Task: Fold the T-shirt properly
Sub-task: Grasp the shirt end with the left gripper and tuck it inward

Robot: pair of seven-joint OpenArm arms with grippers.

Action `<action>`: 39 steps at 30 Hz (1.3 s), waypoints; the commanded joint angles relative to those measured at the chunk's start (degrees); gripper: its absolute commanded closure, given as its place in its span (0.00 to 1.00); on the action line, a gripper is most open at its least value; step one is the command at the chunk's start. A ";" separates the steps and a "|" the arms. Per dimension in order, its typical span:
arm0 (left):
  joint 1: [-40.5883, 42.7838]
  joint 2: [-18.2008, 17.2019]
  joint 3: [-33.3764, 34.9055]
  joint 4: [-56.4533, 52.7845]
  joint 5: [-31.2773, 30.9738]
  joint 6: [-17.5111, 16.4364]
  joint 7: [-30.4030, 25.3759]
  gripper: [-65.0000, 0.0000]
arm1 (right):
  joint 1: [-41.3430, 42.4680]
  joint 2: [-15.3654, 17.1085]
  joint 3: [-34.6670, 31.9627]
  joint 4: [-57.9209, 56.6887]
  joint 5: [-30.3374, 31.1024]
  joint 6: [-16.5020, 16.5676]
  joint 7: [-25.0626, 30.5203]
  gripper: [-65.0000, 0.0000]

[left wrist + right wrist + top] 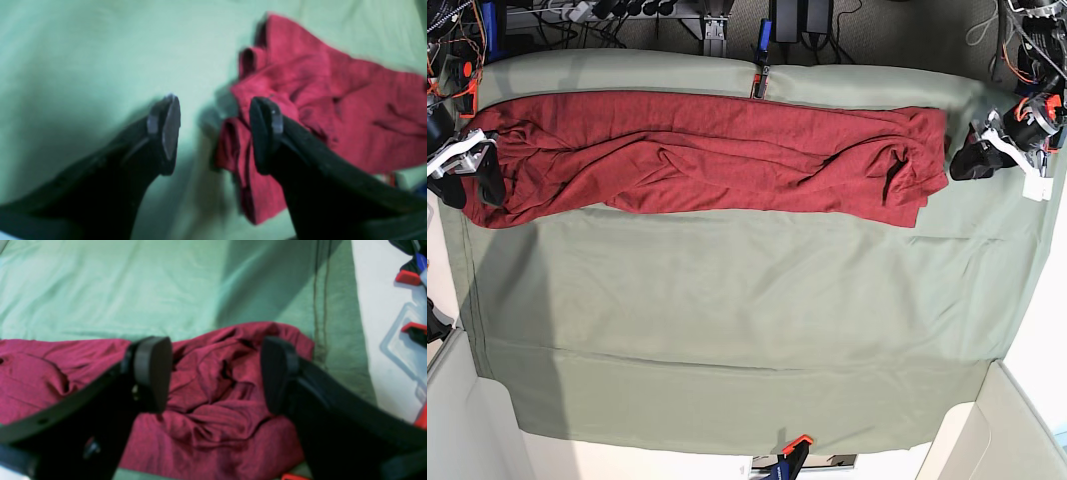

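The T-shirt (707, 150) is a dark red garment bunched into a long wrinkled band across the far half of the table. My left gripper (964, 160) hovers at its right end, jaws open. In the left wrist view the left gripper (217, 133) straddles the shirt's crumpled edge (333, 110), holding nothing. My right gripper (479, 180) is at the shirt's left end. Seen from the right wrist, the right gripper (215, 373) stands open high above the rumpled folds of the T-shirt (213, 406), with nothing pinched between the fingers.
A sage-green cloth sheet (747, 320) covers the table. Clamps grip it at the far edge (761, 75) and the near edge (792, 455). White panels (1017, 430) stand at the near corners. Cables and gear line the back. A clear plastic box (400, 346) sits beyond the cloth's edge.
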 commanded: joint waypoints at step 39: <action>-4.33 -1.20 25.14 -9.60 -20.09 -0.52 11.93 0.50 | 0.42 0.87 0.26 0.83 1.29 -0.02 1.14 0.37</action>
